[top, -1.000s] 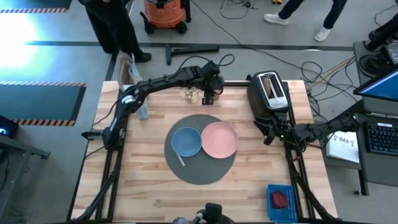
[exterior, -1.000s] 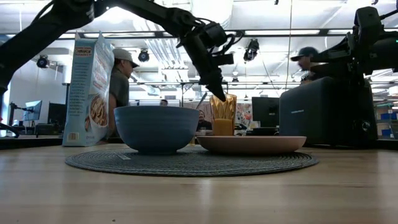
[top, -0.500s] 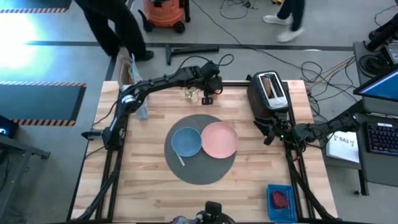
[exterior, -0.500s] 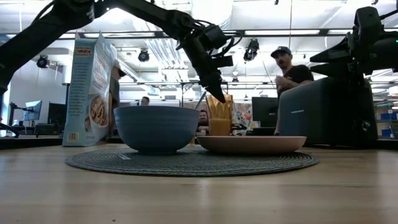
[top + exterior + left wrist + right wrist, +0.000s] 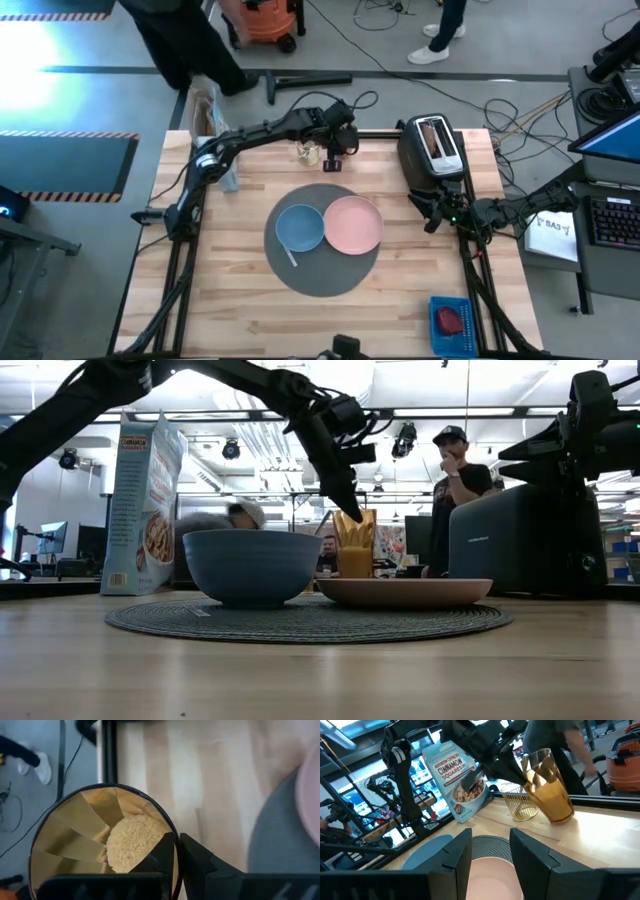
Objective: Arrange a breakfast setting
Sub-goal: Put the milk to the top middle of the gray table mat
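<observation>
Partly hidden, the left hand [image 5: 176, 851] pinches the amber tumbler [image 5: 90, 840] rim.

From my low view the bowl [image 5: 252, 566] hides the spoon, and the toaster [image 5: 515, 538] is within the frame. In the left wrist view the tumbler [image 5: 90, 835] is cut off by the frame's edge.

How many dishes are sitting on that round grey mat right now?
2. A small blue bowl sits on the left half of the dark-grey mat, and a pink plate sits beside it on the right. Nothing else seems hidden there.
</observation>
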`<state>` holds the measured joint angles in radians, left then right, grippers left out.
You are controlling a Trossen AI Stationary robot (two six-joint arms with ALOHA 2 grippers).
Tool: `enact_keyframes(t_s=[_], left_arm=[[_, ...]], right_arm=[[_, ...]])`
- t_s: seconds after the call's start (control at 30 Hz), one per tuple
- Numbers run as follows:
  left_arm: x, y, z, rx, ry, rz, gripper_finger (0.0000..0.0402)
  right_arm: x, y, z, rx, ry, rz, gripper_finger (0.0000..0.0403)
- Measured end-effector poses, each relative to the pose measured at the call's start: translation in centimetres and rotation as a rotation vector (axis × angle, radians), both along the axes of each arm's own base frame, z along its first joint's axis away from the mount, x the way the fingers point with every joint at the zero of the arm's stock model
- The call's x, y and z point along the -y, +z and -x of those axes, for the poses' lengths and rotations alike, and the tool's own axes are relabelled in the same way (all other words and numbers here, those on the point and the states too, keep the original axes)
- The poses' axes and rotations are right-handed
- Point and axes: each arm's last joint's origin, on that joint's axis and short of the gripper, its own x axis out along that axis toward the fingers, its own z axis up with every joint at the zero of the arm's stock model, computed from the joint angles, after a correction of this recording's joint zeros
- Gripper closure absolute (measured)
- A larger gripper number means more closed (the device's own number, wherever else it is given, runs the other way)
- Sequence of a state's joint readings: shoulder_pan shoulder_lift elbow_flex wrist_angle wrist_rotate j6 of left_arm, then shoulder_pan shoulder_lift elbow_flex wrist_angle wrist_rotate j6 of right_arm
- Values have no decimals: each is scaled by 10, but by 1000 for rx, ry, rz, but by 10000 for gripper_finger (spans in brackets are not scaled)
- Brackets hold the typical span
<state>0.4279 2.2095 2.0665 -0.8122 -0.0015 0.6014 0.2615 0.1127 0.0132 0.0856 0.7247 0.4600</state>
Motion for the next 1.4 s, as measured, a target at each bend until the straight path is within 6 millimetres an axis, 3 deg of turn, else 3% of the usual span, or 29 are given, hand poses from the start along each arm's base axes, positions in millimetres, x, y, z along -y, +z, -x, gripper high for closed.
enact_keyframes(t_s=[0.4,0.77,1.1,1.4], left_arm=[[55,4,-12,-41,-101,45,401],[93,9,-2,-166,-64,52,401],[102,14,31,-60,74,53,401],[134,19,73,-6,100,99,402]], right_arm=[[0,0,0,0,0,0,280],[0,0,0,0,0,0,280],[0,0,0,0,-1,0,280],[0,0,0,0,0,0,280]])
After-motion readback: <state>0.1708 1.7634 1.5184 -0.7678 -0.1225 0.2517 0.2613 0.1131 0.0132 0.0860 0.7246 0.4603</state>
